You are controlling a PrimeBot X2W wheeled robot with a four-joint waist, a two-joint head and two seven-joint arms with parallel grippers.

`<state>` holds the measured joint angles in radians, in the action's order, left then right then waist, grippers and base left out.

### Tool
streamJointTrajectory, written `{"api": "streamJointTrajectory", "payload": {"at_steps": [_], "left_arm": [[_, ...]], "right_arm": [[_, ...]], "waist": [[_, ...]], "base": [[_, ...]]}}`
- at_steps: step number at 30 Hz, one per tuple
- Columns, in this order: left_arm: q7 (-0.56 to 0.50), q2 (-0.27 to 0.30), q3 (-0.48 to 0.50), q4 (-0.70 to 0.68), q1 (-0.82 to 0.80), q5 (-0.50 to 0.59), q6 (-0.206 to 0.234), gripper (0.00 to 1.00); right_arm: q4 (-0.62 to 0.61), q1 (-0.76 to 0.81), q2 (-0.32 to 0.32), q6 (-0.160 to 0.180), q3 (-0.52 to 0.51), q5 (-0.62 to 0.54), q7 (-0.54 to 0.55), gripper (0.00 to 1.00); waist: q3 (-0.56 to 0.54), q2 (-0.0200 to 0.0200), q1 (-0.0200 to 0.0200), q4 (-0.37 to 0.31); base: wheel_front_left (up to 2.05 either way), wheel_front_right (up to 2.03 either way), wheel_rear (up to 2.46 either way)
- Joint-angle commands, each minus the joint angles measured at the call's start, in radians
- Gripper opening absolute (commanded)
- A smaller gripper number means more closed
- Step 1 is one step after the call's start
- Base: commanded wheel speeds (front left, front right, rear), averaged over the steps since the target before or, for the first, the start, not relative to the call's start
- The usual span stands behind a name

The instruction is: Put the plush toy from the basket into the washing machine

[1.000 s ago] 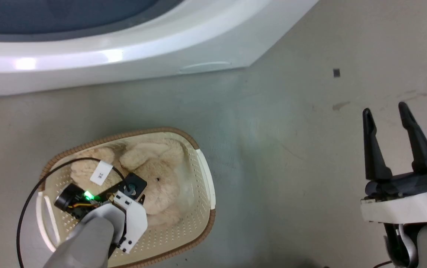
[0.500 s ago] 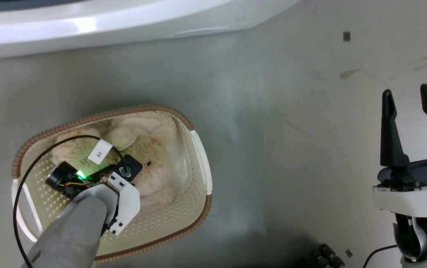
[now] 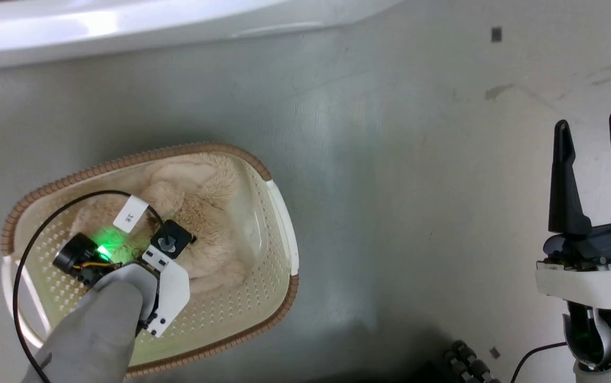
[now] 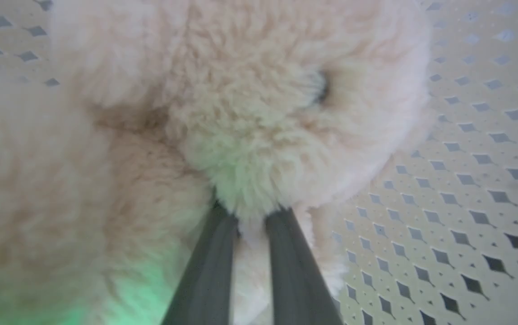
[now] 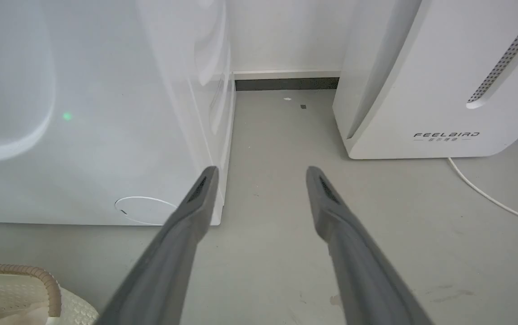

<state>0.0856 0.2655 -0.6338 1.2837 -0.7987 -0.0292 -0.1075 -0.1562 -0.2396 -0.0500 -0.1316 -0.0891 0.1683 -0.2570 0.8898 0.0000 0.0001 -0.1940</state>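
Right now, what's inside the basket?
The plush toy lies in the basket, the left pincer pinching its fur. Holey bottom shows beside it; whatever lies under the toy is covered.

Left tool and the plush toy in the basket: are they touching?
Touching. The left wrist view shows the left tool closed into the plush toy, with a tuft of fur pinched between its two fingers.

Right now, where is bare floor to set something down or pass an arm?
Bare floor lies between the basket and the right gripper, and up to the washing machine. Crowded: the basket, where the plush toy and left gripper sit.
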Motion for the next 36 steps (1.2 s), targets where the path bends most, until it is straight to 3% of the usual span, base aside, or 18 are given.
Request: {"api": "streamJointTrajectory", "payload": {"at_steps": [1,23,28,36], "left_arm": [[0.016,-0.001,0.006,0.007,0.014,-0.015,0.01,0.0],[0.174,-0.082,0.08,-0.036,0.258,-0.16,0.036,0.0],[0.176,-0.069,0.126,-0.229,0.36,-0.193,0.055,0.0],[0.176,-0.045,0.196,-0.478,0.482,-0.208,0.084,0.0]], "right_arm": [[0.005,-0.017,0.0,0.001,0.001,0.011,-0.005,1.0],[0.099,0.092,0.0,0.001,-0.013,-0.017,-0.005,1.0],[0.115,0.135,0.0,0.001,-0.02,-0.014,-0.005,1.0],[0.124,0.177,0.0,0.001,-0.021,-0.01,-0.005,1.0]], "waist": [[-0.044,0.0,-0.0001,0.001],[-0.523,0.0,-0.0001,0.087],[-0.637,0.0,-0.0001,0.126],[-0.719,0.0,-0.0001,0.161]], "base": [[0.0,0.0,0.0],[0.0,0.0,0.0],[0.0,0.0,0.0],[0.0,0.0,0.0]]}}
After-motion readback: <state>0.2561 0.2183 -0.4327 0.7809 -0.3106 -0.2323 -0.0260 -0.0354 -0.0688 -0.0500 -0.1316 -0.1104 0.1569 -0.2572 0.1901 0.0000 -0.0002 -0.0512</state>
